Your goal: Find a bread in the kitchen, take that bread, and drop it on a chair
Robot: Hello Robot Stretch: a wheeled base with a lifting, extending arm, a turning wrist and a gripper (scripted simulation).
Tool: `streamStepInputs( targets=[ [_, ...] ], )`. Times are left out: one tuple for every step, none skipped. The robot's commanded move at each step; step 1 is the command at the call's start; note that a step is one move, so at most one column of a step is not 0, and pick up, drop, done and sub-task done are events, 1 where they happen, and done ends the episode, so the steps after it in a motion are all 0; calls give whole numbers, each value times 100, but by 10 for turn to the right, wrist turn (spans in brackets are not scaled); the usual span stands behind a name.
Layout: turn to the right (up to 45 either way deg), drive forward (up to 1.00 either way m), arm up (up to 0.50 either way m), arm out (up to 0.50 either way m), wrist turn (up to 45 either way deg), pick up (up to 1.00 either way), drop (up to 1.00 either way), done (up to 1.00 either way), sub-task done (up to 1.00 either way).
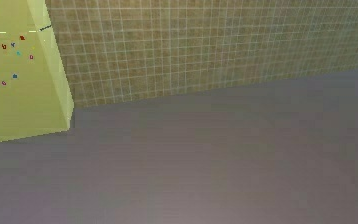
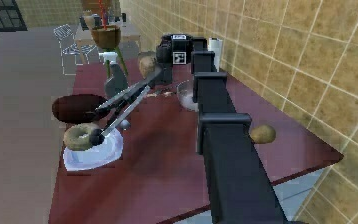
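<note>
the bread, a dark brown oval loaf, sits behind a white plate by the tabletop's edge at the arm side view's left, toward the near corner. the gripper slants across from the arm, fingers aimed at that plate, tips just beside the far side of the tan ring on it. with plate and dark loaf there, i cannot tell whether it holds anything.
</note>
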Motion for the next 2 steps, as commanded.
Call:
streamStepInputs(
  targets=[
    [0, 0, 0, 0, -120, 0, 0, 0, 0],
    [0, 0, 0, -38, 0, 0, 0, 0, 0]
  ],
)
